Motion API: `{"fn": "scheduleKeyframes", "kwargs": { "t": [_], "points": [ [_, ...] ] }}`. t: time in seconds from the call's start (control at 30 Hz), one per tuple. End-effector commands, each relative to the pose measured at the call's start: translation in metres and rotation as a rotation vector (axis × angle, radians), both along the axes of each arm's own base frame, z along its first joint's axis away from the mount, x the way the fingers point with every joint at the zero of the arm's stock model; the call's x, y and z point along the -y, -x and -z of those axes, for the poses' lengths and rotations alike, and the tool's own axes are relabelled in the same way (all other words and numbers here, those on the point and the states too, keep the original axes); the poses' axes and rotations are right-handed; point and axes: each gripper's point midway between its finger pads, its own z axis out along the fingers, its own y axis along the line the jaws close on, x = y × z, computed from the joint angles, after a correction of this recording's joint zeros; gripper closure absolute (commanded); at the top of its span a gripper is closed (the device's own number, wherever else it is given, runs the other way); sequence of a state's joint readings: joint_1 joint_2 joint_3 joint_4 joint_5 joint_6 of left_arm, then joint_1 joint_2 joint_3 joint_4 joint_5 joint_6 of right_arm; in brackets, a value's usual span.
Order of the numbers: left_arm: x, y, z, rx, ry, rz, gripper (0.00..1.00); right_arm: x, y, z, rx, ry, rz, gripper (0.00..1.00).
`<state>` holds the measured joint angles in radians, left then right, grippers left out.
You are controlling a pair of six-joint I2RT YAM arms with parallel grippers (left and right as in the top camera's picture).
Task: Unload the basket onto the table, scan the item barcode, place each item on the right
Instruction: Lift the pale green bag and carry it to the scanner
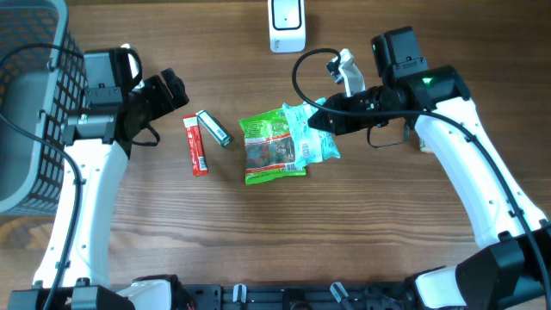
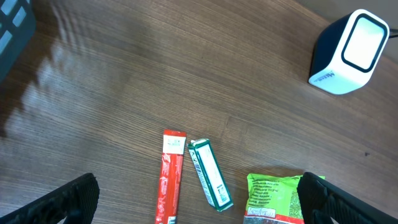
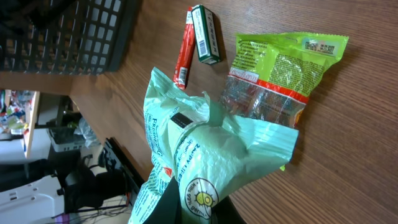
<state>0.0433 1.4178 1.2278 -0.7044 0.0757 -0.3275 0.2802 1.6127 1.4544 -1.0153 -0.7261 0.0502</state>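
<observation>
Pale green bag (image 3: 211,149) is pinched in the right jaws near the scanner (image 1: 287,24), likely to present its barcode; left jaws gape empty.

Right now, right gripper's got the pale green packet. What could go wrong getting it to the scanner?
1. The right gripper pinches the pale green packet by a crumpled edge; it may slip, or creases may spoil the scan.
2. The packet hangs over the green snack bag and could drop onto it on the way to the scanner.
</observation>
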Motion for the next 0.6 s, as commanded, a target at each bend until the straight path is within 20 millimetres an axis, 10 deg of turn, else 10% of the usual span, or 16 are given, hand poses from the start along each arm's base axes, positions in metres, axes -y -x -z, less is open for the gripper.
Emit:
{"fn": "scheduleKeyframes", "kwargs": {
  "t": [0.0, 0.3, 0.57],
  "points": [
    [-0.003, -0.001, 0.0, -0.001, -0.008, -0.004, 0.0, -0.005, 0.0, -0.008, 0.026, -0.041, -0.031, 0.96],
    [-0.003, -0.001, 0.0, -0.001, -0.009, -0.003, 0.0, 0.001, -0.017, -0.031, 0.095, 0.016, 0.032, 0.96],
    [-0.003, -0.001, 0.0, -0.001, -0.009, -0.003, 0.0, 0.015, -0.054, -0.128, 0.361, 0.159, 0.152, 0.96]
  ]
}}
